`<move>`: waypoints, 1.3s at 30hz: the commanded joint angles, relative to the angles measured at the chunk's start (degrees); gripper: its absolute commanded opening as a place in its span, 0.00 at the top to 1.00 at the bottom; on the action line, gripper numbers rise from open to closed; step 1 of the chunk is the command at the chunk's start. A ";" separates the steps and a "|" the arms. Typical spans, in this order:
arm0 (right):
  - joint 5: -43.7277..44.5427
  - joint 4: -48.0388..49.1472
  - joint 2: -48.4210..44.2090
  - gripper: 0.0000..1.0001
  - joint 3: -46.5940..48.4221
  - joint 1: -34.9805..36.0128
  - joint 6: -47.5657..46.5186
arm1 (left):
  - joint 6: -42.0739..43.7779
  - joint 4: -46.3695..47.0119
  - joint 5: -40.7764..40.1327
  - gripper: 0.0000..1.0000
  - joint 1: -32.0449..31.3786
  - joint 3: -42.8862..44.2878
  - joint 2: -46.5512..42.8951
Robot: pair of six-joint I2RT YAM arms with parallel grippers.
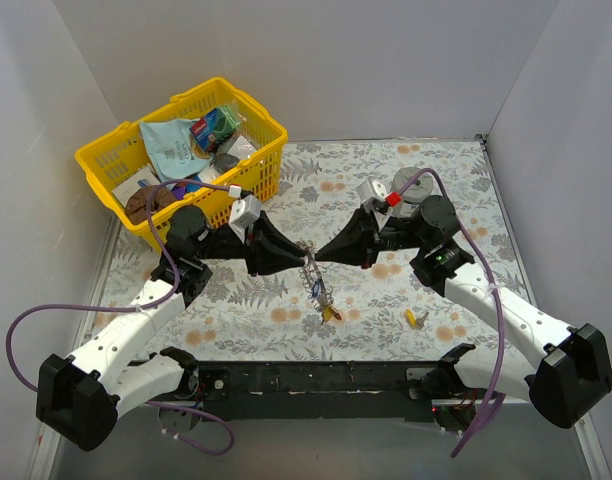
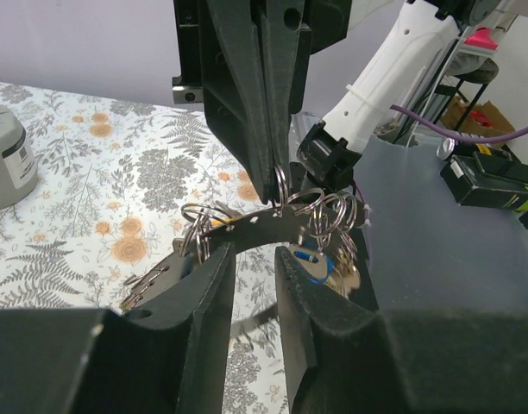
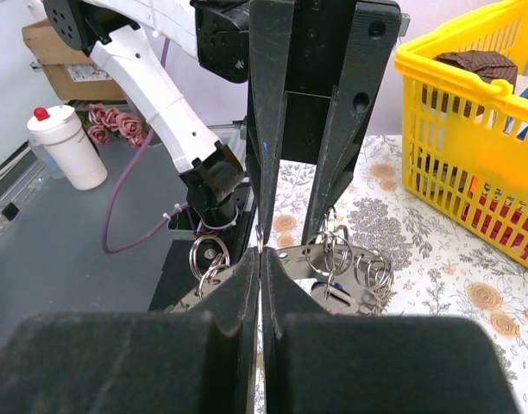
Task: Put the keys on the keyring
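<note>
The keyring [image 1: 311,272] is a curved silver band with holes and several split rings, held in the air mid-table between both grippers. My right gripper [image 3: 260,256] is shut on one small split ring at the band's edge; it also shows in the top view [image 1: 320,254] and the left wrist view [image 2: 277,190]. My left gripper [image 2: 254,252] faces it with jaws apart, and the band [image 2: 247,226] crosses just past their tips. Whether they touch it is unclear. A blue-headed key [image 2: 311,263] and other keys [image 1: 328,310] hang from the rings. A yellow key [image 1: 410,318] lies loose on the table.
A yellow basket [image 1: 96,160] full of packets stands at the back left, also in the right wrist view [image 3: 436,86]. A grey roll [image 1: 411,190] sits at the back right. White walls enclose the table.
</note>
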 commanded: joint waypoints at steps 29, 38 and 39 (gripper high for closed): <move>6.13 19.42 0.59 0.99 -4.33 -0.30 11.74 | -8.64 11.19 -0.86 0.78 -2.02 0.83 2.14; 6.83 18.63 0.24 0.99 -4.60 -0.31 11.47 | -6.97 8.47 -1.83 0.90 -3.17 2.50 3.63; 6.83 18.54 0.33 0.99 -4.51 -0.30 11.30 | -6.97 8.47 -1.83 0.92 -3.34 2.67 3.72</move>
